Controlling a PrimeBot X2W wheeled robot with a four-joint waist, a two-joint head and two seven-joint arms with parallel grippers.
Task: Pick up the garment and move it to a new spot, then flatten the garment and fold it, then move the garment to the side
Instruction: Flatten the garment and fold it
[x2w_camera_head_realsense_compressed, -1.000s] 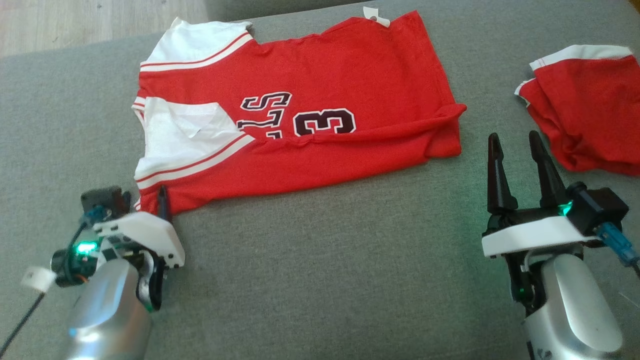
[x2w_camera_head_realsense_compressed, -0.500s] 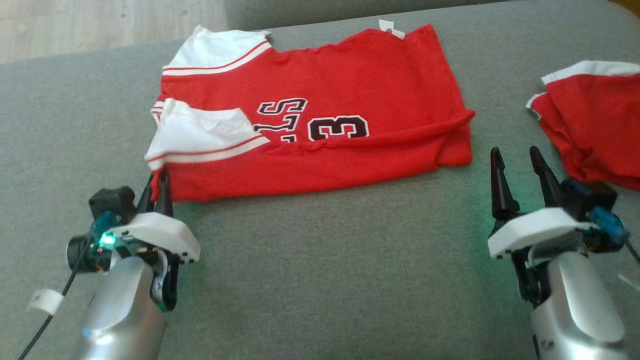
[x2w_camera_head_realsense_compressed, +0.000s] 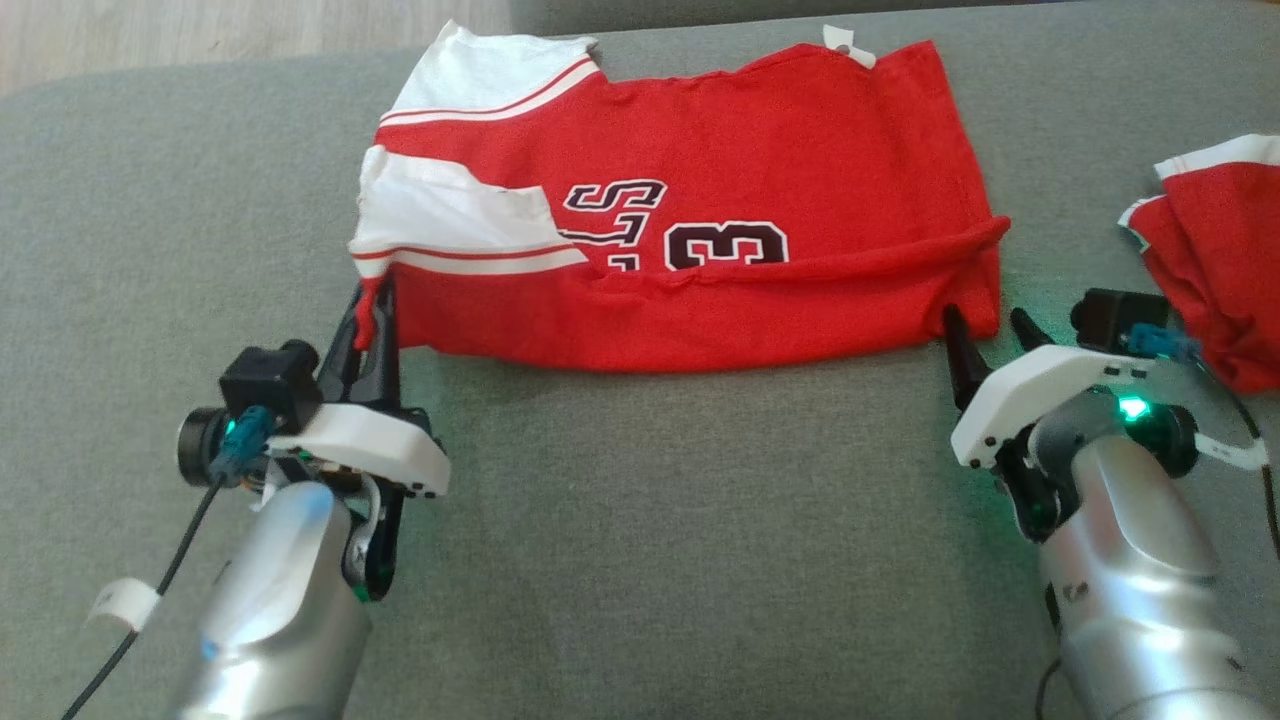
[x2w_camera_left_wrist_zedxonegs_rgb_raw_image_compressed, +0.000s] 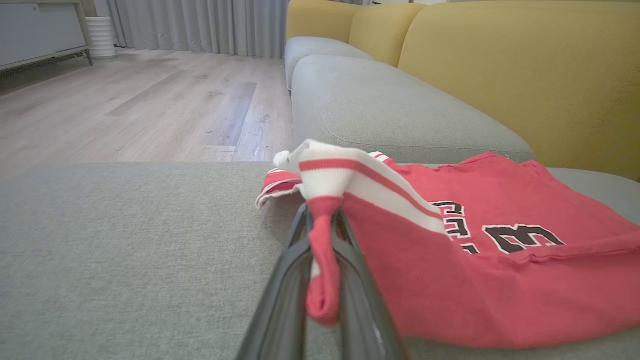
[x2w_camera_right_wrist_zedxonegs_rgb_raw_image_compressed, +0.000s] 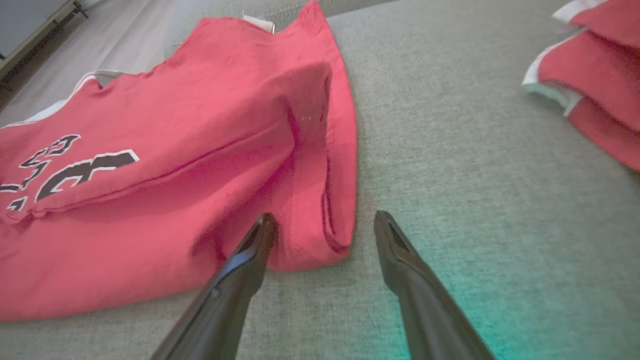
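Note:
The garment (x2w_camera_head_realsense_compressed: 700, 170) is a red jersey with white sleeves and a dark number, lying partly folded on the grey cushion. My left gripper (x2w_camera_head_realsense_compressed: 372, 312) is shut on its near-left corner. In the left wrist view the fingers (x2w_camera_left_wrist_zedxonegs_rgb_raw_image_compressed: 350, 270) pinch a bunched strip of the garment (x2w_camera_left_wrist_zedxonegs_rgb_raw_image_compressed: 500, 280) just under the white striped sleeve. My right gripper (x2w_camera_head_realsense_compressed: 988, 325) stands open at the near-right corner. In the right wrist view that gripper (x2w_camera_right_wrist_zedxonegs_rgb_raw_image_compressed: 324, 220) has its two tips on either side of the hem corner of the garment (x2w_camera_right_wrist_zedxonegs_rgb_raw_image_compressed: 175, 150), low over the cushion.
A second red and white cloth (x2w_camera_head_realsense_compressed: 1215, 270) lies crumpled at the far right, also red cloth (x2w_camera_right_wrist_zedxonegs_rgb_raw_image_compressed: 595, 75) in the right wrist view. The grey cushion (x2w_camera_head_realsense_compressed: 640, 520) spreads wide in front. Wood floor (x2w_camera_head_realsense_compressed: 200, 30) lies beyond its far-left edge; yellow sofa backs (x2w_camera_left_wrist_zedxonegs_rgb_raw_image_compressed: 500, 65) rise behind.
My left gripper has shut on the garment's near-left corner. My right gripper has moved in to the near-right corner, still open. The head camera has shifted too.

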